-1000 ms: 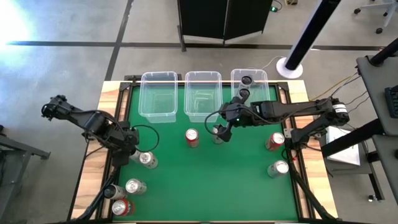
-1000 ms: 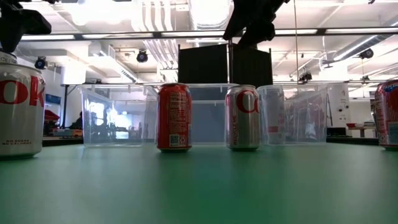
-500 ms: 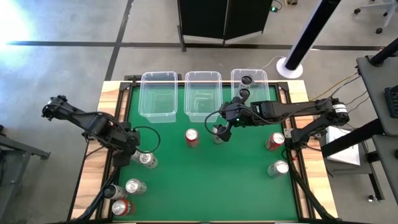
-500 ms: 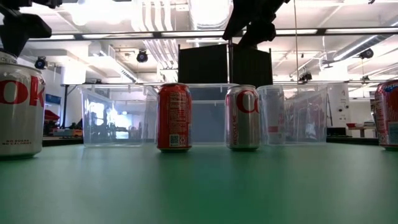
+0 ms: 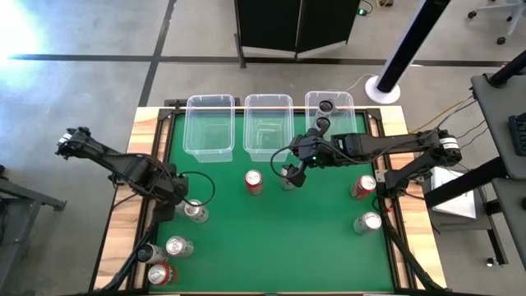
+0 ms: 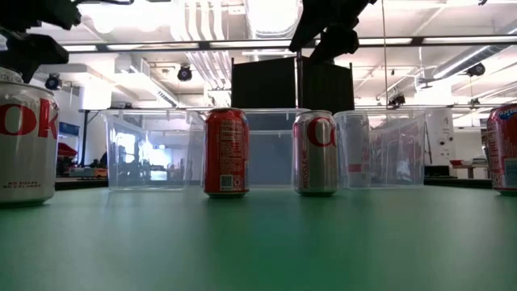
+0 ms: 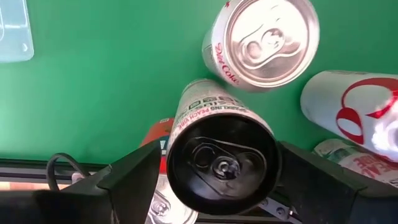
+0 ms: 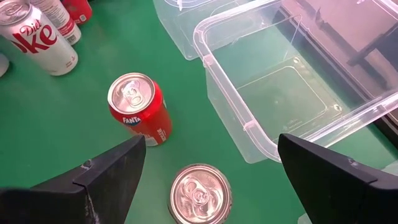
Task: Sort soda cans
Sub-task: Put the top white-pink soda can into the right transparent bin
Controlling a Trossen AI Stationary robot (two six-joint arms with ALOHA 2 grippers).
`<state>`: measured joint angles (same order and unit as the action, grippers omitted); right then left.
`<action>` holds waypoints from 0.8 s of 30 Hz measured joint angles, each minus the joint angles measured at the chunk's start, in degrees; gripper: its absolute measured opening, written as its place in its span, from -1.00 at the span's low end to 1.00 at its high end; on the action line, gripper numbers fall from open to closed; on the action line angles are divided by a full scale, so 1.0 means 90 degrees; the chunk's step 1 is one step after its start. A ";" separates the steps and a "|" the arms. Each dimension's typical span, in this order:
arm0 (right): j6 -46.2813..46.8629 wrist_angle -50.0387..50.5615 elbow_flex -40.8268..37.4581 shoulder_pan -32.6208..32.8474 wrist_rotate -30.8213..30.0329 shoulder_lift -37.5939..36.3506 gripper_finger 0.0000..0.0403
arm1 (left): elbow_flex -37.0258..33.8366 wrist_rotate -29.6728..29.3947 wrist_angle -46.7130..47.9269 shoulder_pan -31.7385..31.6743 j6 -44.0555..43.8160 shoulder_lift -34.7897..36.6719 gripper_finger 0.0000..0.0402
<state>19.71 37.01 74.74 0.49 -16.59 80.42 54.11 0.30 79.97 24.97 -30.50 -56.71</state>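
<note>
My left gripper (image 5: 177, 197) is over the table's left side, shut on a pale can with a dark top (image 7: 221, 165); the high view hides this can under the gripper. A Diet Coke can (image 5: 195, 211) stands just to its right. My right gripper (image 5: 292, 176) hangs open above a silver can (image 8: 200, 196) at mid-table, apart from it. A red can (image 5: 254, 182) stands to that can's left. Two dark cans (image 5: 326, 106) are in the right-hand bin. My left gripper has the dark-topped can between its two fingers, one on each side of the wall just under the rim (image 7: 176, 127). The fingers (image 7: 134, 180) come from above, pointing down. The can stands upright; whether its base is off the table I cannot tell.
Three clear bins (image 5: 189, 103) line the far edge. A red can (image 5: 362, 187) and a silver one (image 5: 370, 222) stand at the right. Three more cans (image 5: 178, 246) cluster at the near left corner. The green middle and near part of the table is bare.
My left gripper has moved a little toward the table's right edge, closer to the Diet Coke can, which has stayed put.
</note>
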 joint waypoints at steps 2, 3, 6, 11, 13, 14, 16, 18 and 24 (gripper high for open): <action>0.0008 0.0000 0.0000 0.0000 0.0000 0.0000 0.79 | -0.0161 0.0008 -0.0122 0.0000 0.0013 -0.0001 0.49; 0.0029 0.0000 0.0000 0.0000 -0.0001 0.0000 0.79 | -0.0244 0.0023 -0.0168 0.0000 0.0033 -0.0006 0.49; 0.0029 -0.0002 0.0000 0.0000 -0.0004 0.0000 0.79 | -0.0420 0.0027 -0.0325 0.0002 0.0053 -0.0022 0.49; 0.0029 -0.0002 0.0000 -0.0002 -0.0006 -0.0002 0.79 | -0.0489 0.0057 -0.0334 0.0001 -0.0006 0.0006 0.39; 0.0029 -0.0002 0.0000 -0.0002 -0.0006 -0.0002 0.79 | -0.0489 0.0055 -0.0331 0.0002 0.0000 0.0011 0.27; 0.0029 -0.0004 0.0000 -0.0002 -0.0006 -0.0002 0.79 | -0.0489 0.0053 -0.0330 0.0000 0.0000 0.0013 0.20; 0.0029 -0.0003 0.0000 -0.0002 -0.0006 -0.0004 0.79 | -0.0479 0.0051 -0.0321 0.0002 0.0000 0.0015 0.17; 0.0002 -0.0005 0.0000 -0.0002 -0.0006 -0.0007 0.79 | -0.0431 0.0006 -0.0282 0.0002 0.0000 0.0012 0.17; -0.0008 0.0000 0.0000 0.0030 -0.0008 0.0035 0.79 | 0.0168 -0.0880 -0.0032 0.0000 -0.0067 0.0044 0.17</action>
<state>19.64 37.01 74.74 0.77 -16.67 80.74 55.62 -7.62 79.68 24.97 -31.10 -56.31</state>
